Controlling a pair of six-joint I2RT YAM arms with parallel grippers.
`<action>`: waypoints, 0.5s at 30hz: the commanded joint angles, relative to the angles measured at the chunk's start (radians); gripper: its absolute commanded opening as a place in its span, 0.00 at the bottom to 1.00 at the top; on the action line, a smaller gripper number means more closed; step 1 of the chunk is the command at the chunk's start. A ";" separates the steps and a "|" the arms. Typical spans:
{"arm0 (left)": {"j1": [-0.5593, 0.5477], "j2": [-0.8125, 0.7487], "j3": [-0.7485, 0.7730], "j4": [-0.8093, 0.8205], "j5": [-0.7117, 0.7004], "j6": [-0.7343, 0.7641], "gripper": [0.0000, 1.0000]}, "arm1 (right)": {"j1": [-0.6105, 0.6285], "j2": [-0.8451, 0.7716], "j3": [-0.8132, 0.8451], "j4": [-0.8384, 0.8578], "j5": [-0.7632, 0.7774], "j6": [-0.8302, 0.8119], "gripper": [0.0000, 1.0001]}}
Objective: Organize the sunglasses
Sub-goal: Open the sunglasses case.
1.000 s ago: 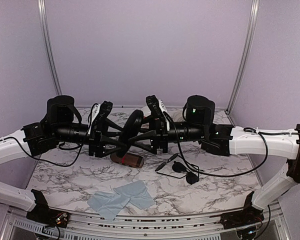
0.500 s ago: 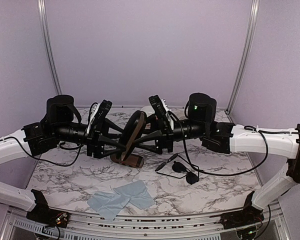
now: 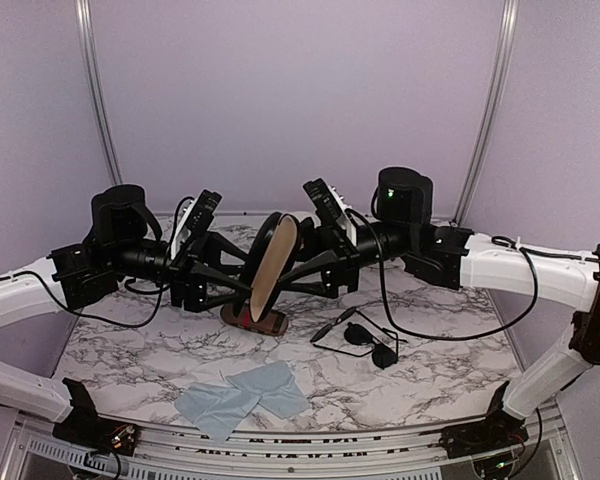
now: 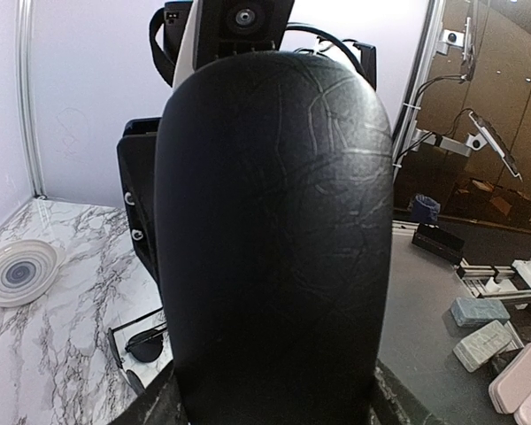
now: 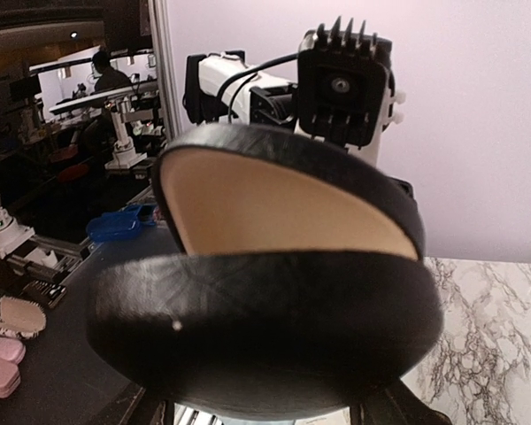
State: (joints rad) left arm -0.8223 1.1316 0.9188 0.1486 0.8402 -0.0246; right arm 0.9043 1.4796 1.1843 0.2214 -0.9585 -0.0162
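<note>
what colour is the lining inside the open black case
Plain tan lining in the glossy black oblong case; right wrist view shows it best.

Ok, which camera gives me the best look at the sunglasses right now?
Top external: the sunglasses lie in full on the table, nothing covering them. The left wrist view catches only part of them, low left, behind the black case that fills the frame. The right wrist view shows just that case, no sunglasses.
</note>
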 commanded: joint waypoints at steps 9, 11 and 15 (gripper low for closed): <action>-0.018 0.003 0.029 0.062 0.237 -0.073 0.40 | -0.027 0.056 0.173 -0.212 -0.150 -0.220 0.47; -0.018 0.002 0.028 0.064 0.243 -0.075 0.40 | -0.027 0.056 0.176 -0.219 -0.158 -0.235 0.47; -0.020 -0.001 0.026 0.076 0.258 -0.085 0.39 | -0.026 0.053 0.175 -0.227 -0.168 -0.256 0.49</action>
State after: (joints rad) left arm -0.8215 1.1328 0.9188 0.1829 0.9764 -0.0902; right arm 0.8936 1.5269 1.3125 0.0063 -1.1450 -0.2131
